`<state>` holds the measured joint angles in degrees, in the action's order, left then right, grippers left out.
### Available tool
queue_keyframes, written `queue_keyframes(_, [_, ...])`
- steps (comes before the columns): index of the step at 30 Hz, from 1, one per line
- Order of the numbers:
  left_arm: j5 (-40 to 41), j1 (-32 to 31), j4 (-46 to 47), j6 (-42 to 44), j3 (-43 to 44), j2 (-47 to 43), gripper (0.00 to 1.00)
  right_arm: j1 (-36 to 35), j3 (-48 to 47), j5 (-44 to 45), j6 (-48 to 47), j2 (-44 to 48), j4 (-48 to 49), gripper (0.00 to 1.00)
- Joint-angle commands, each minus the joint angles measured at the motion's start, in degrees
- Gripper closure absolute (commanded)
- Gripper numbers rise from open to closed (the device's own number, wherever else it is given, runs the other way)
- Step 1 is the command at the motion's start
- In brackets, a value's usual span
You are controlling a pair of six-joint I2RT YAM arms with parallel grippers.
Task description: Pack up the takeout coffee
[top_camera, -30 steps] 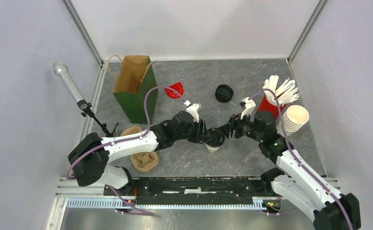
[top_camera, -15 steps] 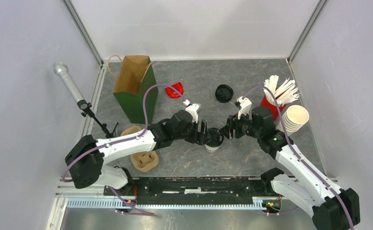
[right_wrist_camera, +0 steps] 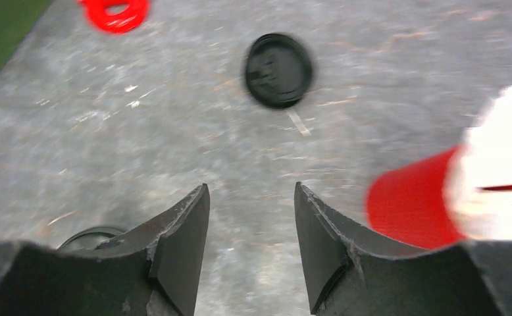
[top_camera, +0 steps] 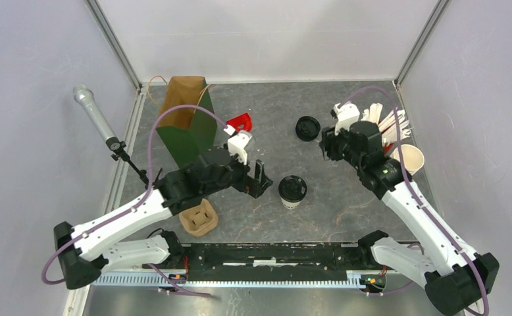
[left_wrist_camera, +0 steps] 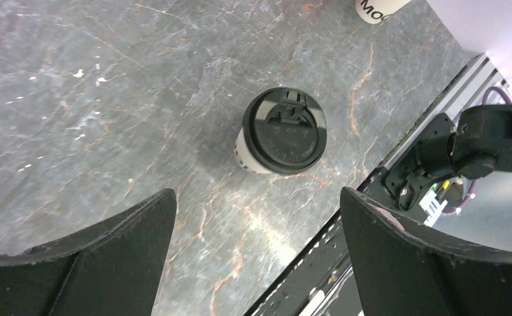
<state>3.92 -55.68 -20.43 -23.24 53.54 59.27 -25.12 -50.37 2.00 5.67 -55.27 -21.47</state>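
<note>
One takeout coffee (top_camera: pixel 292 189), a cream cup with a black lid pressed on, stands upright and free in the middle of the table. The left wrist view looks down on the takeout coffee (left_wrist_camera: pixel 285 131). My left gripper (top_camera: pixel 261 179) hangs just left of it, jaws wide open and empty (left_wrist_camera: pixel 256 192). My right gripper (top_camera: pixel 326 146) is up at the back right, apart from the cup, open with nothing between its fingers (right_wrist_camera: pixel 251 187). A loose black lid (top_camera: pixel 307 128) lies on the table ahead of the right gripper (right_wrist_camera: pixel 278 70).
A green paper bag (top_camera: pixel 186 125) stands open at the back left, with a red piece (top_camera: pixel 240 122) beside it. A brown cup carrier (top_camera: pixel 197 219) lies near the left arm. The red cup of white sticks (right_wrist_camera: pixel 414 207) and a stack of lidless cups (top_camera: pixel 408 160) are at the right.
Both grippers have let go of the lidded cup. The left one opened wide and drew back to the left. The right one lifted away to the back right.
</note>
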Motion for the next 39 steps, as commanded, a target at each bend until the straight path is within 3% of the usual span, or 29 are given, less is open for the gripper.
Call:
queue_keyframes(1, [3.08, -0.02, -10.76, 7.84, 2.18, -6.96, 0.0, 0.03, -10.29, 18.7, -5.14, -1.2, -6.57, 0.44])
queue_keyframes(7, [7.66, -0.02, -17.03, 11.58, 0.03, -17.44, 0.0, 0.42, -17.88, 35.49, -8.92, -0.86, -11.47, 0.51])
queue_keyframes(14, [8.26, -0.08, -15.43, 11.91, -6.08, -25.95, 0.0, 4.42, -19.24, 44.16, -11.82, -0.4, -17.39, 0.51])
queue_keyframes(18, [7.5, -0.05, -15.87, 12.16, -6.42, -26.48, 0.0, 9.22, -17.08, 41.86, -12.99, 0.42, -20.86, 0.49])
queue_keyframes(26, [5.88, -0.02, -16.54, 12.49, -6.78, -25.17, 0.0, 16.69, -7.36, 33.13, -15.78, 2.06, -17.46, 0.51])
queue_keyframes(39, [5.93, -0.07, -16.58, 12.27, -7.33, -25.16, 0.0, 21.83, -4.22, 25.58, -14.46, -0.54, -12.77, 0.64])
